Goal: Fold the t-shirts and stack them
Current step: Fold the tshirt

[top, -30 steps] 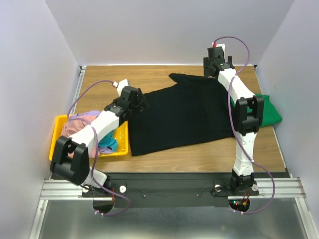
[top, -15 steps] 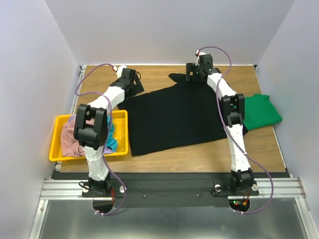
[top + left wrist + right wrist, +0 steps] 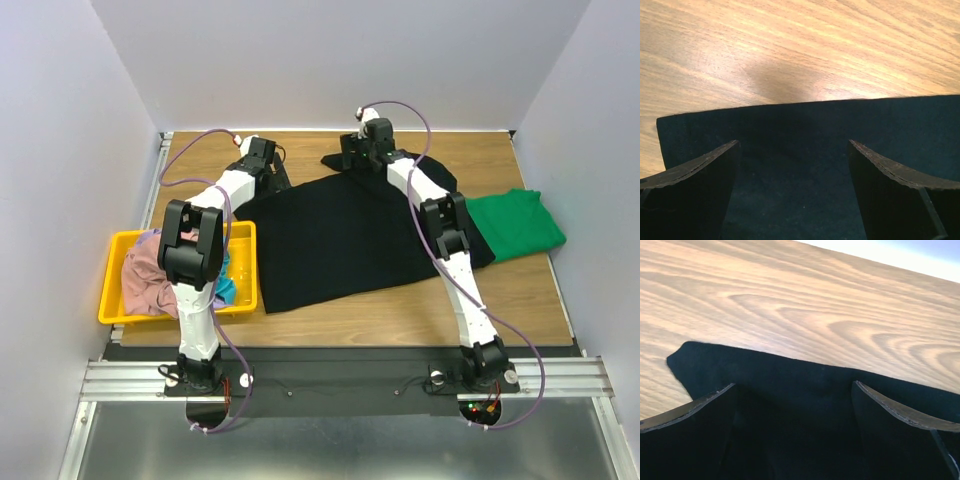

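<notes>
A large black t-shirt (image 3: pixel 340 235) lies spread flat on the middle of the wooden table. My left gripper (image 3: pixel 272 174) hovers open over its far left corner. In the left wrist view the black t-shirt's (image 3: pixel 805 125) straight hem runs just ahead of that gripper (image 3: pixel 793 146), with nothing pinched. My right gripper (image 3: pixel 350 156) stands open over the far sleeve. The right wrist view has the black t-shirt (image 3: pixel 790 372) beneath this gripper (image 3: pixel 794 386), jaws wide apart. A folded green t-shirt (image 3: pixel 515 225) lies at the right. Pink (image 3: pixel 145 278) and teal (image 3: pixel 226 287) t-shirts are bunched in the bin.
The yellow plastic bin (image 3: pixel 115 316) sits at the table's left front. Grey walls enclose the table on three sides. Bare wood (image 3: pixel 420 305) shows in front of the black shirt and along the far edge. Purple cables loop from both arms.
The left arm came down over the black shirt's far left corner. The right gripper slid left along the far edge. Both stayed open.
</notes>
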`<state>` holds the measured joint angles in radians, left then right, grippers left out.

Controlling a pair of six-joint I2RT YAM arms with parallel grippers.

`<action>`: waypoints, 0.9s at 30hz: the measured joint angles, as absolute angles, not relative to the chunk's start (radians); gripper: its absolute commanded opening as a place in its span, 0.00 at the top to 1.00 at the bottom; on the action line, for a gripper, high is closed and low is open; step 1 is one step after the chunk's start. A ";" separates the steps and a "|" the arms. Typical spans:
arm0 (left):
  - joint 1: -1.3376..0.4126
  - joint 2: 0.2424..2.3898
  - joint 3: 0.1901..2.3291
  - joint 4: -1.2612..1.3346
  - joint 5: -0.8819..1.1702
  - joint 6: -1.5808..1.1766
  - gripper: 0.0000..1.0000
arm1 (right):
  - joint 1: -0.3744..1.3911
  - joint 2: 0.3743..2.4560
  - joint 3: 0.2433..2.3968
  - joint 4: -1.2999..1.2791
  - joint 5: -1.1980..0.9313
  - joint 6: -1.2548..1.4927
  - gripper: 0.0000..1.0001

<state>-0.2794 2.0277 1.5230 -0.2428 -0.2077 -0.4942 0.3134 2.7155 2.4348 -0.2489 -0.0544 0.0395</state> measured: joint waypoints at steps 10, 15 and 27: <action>-0.280 2.028 1.522 -0.223 -0.138 -0.487 0.02 | 0.297 2.570 2.144 -0.142 0.267 0.115 0.00; -0.287 2.028 1.521 -0.211 -0.108 -0.474 0.01 | 0.207 2.526 2.081 -0.165 0.337 0.196 0.00; -0.308 2.185 1.776 -0.260 -0.133 -0.411 0.01 | 0.081 2.524 2.135 -0.249 0.319 0.186 0.00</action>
